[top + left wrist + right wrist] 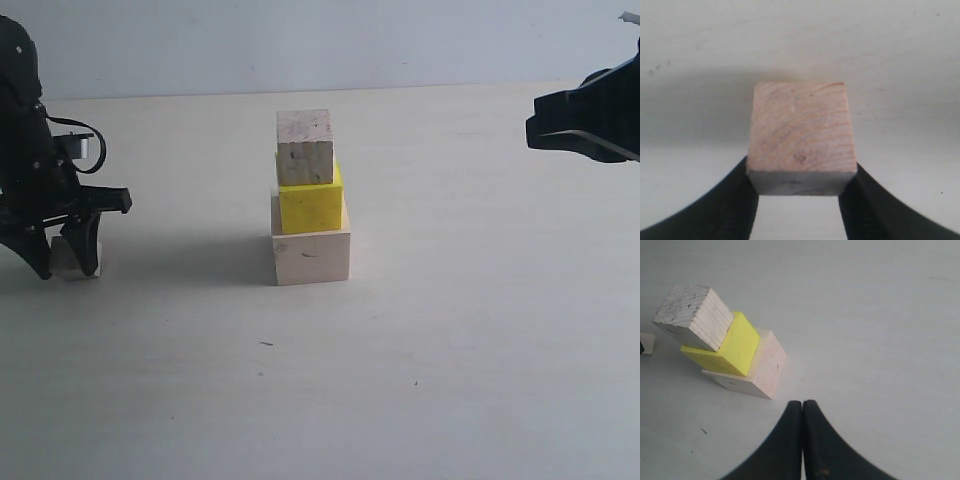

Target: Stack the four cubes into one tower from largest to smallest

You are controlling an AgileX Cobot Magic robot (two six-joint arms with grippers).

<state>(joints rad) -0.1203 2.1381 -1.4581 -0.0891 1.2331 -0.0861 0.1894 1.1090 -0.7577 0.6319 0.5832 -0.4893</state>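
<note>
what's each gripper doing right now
Left gripper: closed on the small pale wooden cube.
Right gripper: closed, holding nothing.

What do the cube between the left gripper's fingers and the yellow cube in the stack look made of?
Small cube: bare, unfinished pale wood with a matte surface; curved grain lines and a small knot show on its face. Yellow cube: an even, opaque yellow coat with no grain visible. It is probably painted wood but possibly plastic; I cannot tell which.

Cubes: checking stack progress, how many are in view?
4. Stacked mid-table: large pale cube, yellow cube, speckled cube on top. The fourth cube: held by left gripper, far left.
</note>
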